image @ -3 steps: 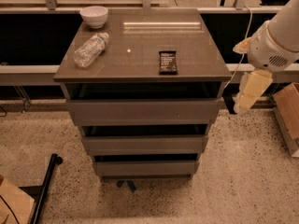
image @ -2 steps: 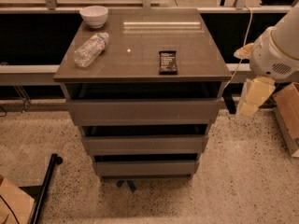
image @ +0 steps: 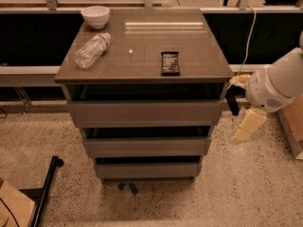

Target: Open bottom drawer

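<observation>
You are looking down at a grey-brown counter (image: 142,44) that tops a stack of three drawers. On it stand a white bowl (image: 95,16) at the back left corner, a clear plastic bottle (image: 92,50) lying on its side just in front of the bowl, and a dark snack bar (image: 170,63) lying flat right of the middle. The bottom drawer (image: 147,170) sits lowest, close to the floor, under the mid-sized front (image: 147,146) and the tall top front (image: 144,113); a dark slot shows above each front.

Your pincer (image: 247,126) hangs to the right of the cabinet, level with the upper two fronts, well apart from the bottom drawer and touching nothing. It is wide open. The white arm (image: 277,86) enters from the right edge.

The floor (image: 246,188) is speckled stone. A black pole (image: 47,188) and brown cardboard (image: 12,207) lie at the lower left, and a low ledge with dark panels runs behind the cabinet.
</observation>
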Robot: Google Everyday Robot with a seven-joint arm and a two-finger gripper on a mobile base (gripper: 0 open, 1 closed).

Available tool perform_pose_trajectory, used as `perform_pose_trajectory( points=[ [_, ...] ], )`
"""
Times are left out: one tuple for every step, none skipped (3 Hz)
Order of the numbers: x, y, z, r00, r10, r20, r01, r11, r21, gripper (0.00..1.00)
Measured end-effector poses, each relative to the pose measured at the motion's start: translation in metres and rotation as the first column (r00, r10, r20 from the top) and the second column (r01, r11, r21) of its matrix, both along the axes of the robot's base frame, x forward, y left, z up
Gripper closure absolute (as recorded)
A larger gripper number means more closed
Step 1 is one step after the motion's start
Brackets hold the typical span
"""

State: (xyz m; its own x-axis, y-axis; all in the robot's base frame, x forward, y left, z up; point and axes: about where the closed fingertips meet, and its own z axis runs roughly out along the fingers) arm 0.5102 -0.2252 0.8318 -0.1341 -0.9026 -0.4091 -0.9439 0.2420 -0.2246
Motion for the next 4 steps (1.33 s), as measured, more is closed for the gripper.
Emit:
perform_pose_trajectory(
  points=[
    [0.005, -0.004, -0.042, 0.9988, -0.031, -0.037, 0.032, 0.999, 0.03, 0.0],
    [0.004, 0.006, -0.052, 0.9992, -0.013, -0.037, 0.015, 0.999, 0.037, 0.0],
    [0.007, 0.02, -0.078, 0.9985, -0.012, -0.052, 0.016, 0.997, 0.071, 0.0],
    [0.015, 0.03, -0.105, 0.9978, -0.023, -0.063, 0.03, 0.994, 0.11, 0.0]
  ],
)
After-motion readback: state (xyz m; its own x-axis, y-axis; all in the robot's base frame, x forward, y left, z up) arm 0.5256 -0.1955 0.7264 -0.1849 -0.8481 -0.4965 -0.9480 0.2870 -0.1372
